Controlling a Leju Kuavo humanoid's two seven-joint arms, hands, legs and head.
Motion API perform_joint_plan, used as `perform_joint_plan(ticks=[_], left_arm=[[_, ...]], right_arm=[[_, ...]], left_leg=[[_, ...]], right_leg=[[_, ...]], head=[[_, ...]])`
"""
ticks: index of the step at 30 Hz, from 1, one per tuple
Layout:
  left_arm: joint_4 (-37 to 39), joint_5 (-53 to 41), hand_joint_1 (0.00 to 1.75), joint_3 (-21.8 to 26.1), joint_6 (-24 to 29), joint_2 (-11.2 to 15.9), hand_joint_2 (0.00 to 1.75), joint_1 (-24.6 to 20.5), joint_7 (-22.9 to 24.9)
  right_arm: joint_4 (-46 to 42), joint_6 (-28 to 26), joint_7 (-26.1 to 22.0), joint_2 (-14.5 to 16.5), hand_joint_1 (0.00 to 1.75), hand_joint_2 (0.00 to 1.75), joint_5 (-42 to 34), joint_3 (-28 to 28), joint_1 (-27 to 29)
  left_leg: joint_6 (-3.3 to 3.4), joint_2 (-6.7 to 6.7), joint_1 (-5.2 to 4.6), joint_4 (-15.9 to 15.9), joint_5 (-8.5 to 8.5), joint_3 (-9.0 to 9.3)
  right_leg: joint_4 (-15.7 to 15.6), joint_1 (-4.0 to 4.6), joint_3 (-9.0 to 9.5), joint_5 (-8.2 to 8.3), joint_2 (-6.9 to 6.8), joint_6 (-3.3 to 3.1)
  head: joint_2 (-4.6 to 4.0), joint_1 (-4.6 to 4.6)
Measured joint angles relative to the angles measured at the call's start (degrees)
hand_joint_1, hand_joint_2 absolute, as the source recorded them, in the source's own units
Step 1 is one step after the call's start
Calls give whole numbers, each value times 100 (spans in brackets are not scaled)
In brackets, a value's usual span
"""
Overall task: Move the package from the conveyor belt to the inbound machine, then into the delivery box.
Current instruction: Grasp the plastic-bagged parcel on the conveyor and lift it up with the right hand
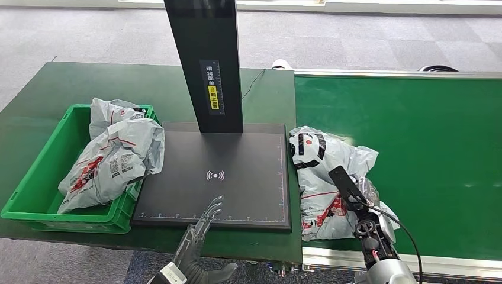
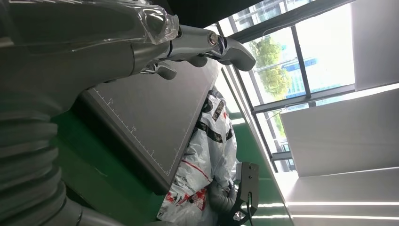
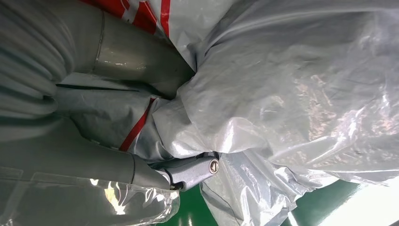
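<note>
Crumpled grey-white plastic mailer package with red and black print (image 1: 322, 177) lying on the green conveyor belt (image 1: 426, 154), its left edge touching the flat black inbound machine platform (image 1: 237, 160). Gripped at its near end by the right hand (image 3: 141, 122), thumb and a darker finger pressed into the plastic. Left hand (image 1: 198, 236) holding nothing, fingers apart and stretched over the platform's near edge. To the left, a green plastic delivery box (image 1: 35, 177) holding two similar mailer bags (image 1: 112, 157).
</note>
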Motion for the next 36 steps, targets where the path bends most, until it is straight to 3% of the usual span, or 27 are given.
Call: perform_joint_plan(ticks=[27,30,33,36], left_arm=[[-2,-9,0,2,32,-1,175,4,0],[-45,-59,0,39,206,-24,175,46,-1],[-127,-109,0,107,257,-60,175,125,-4],[-190,-152,0,174,226,-87,175,183,-4]], right_arm=[[-13,79,-81,49,175,175,-96,-67,19],[-935,648,-1057,431,175,175,-1307,-415,447],[-3296,631,-2161,896,175,175,-4485,-775,1167],[-4686,415,-2436,1015,175,175,-7611,-805,1337]], left_leg=[[0,0,0,0,0,-1],[0,-4,3,1,0,-6],[13,-66,-3,0,18,-52],[3,-50,-1,-4,12,-54]], right_leg=[[0,0,0,0,0,0],[1,3,-6,0,-3,-1],[2,-5,-35,-8,-69,3],[3,-1,-39,-12,-56,2]], head=[[-1,1],[-2,4],[-1,-36],[1,-23]])
